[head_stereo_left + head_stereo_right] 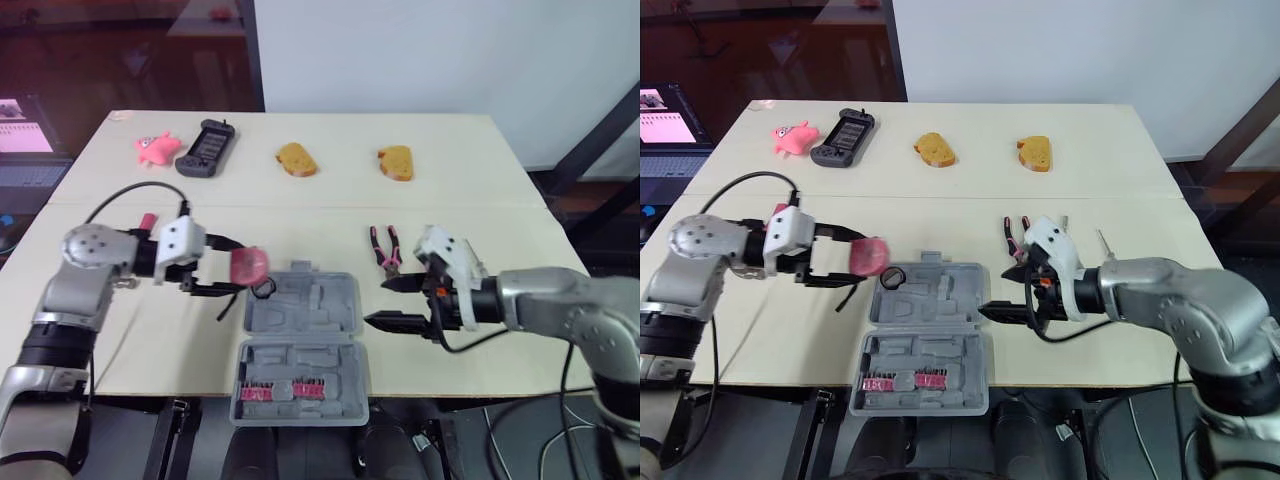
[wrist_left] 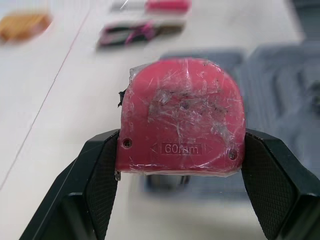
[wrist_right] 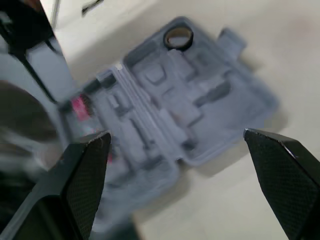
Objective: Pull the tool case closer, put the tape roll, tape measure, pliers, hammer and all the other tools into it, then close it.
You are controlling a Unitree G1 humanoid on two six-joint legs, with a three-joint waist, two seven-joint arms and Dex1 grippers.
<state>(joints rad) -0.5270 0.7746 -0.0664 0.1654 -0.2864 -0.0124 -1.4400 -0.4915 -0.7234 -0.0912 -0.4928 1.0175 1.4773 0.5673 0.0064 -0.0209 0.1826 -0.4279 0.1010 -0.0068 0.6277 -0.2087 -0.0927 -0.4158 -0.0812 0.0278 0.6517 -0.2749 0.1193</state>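
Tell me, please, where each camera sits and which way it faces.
Left eye view: on the head, facing forward and down over the table; both arms show.
Right eye view: beside it, same scene.
Left wrist view: along the left gripper, shut on the tape measure.
Right wrist view: along the open right gripper, onto the tool case.
All share the tool case.

You get bright, even light on the surface [image 1: 330, 215] with soft shadows. The case [image 3: 200, 115] smears in the right wrist view, and the left wrist background is defocused.
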